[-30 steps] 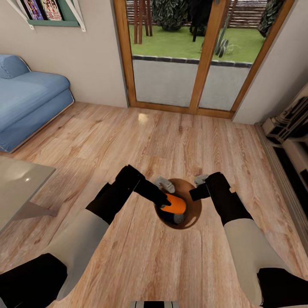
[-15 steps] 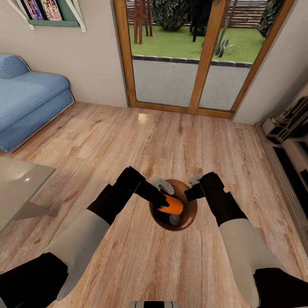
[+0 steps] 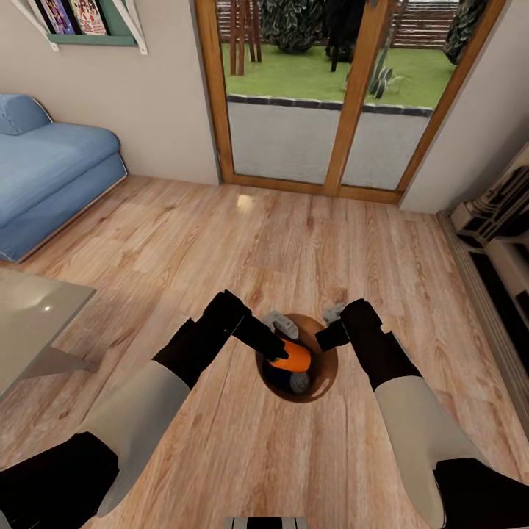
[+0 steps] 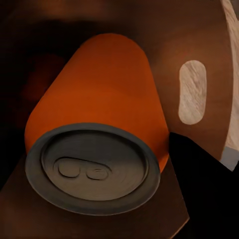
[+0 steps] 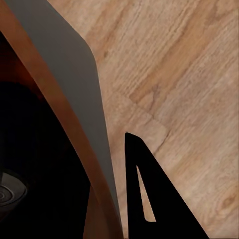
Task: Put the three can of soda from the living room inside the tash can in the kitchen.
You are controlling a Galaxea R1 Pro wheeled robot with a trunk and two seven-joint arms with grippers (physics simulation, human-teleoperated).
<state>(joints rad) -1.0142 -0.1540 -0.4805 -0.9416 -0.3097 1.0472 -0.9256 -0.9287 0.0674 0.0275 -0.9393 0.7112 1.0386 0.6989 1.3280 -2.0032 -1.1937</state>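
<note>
Our left end effector [image 3: 278, 351] reaches down into the tash can [image 3: 328, 376] and, as far as we can see, is closed on an orange can of soda [image 3: 292, 355], which lies tilted inside the brown-orange interior. In the left wrist view that orange can [image 4: 102, 117] looms close, its silver-grey top [image 4: 92, 168] turned toward the camera, with an oval slot handle [image 4: 191, 91] cut through the bucket wall beside it. Under the orange can, in the head view, we see a darker can with a grey round top [image 3: 300, 382] resting lower in the bucket.

Our right end effector [image 3: 330, 332] sits at the rim on the far side of the bucket. The right wrist view shows one dark finger [image 5: 149, 199] outside the grey wall [image 5: 74, 94], but we cannot tell whether this end effector is closed on the rim or not.

The bucket stands on the light wood plank floor [image 3: 294, 235], in front of the wood-framed glass doors [image 3: 330, 95]. A blue sofa [image 3: 51, 169] lies to the left, and a corner of the glass tabletop [image 3: 33, 316] shows near our left arm.
</note>
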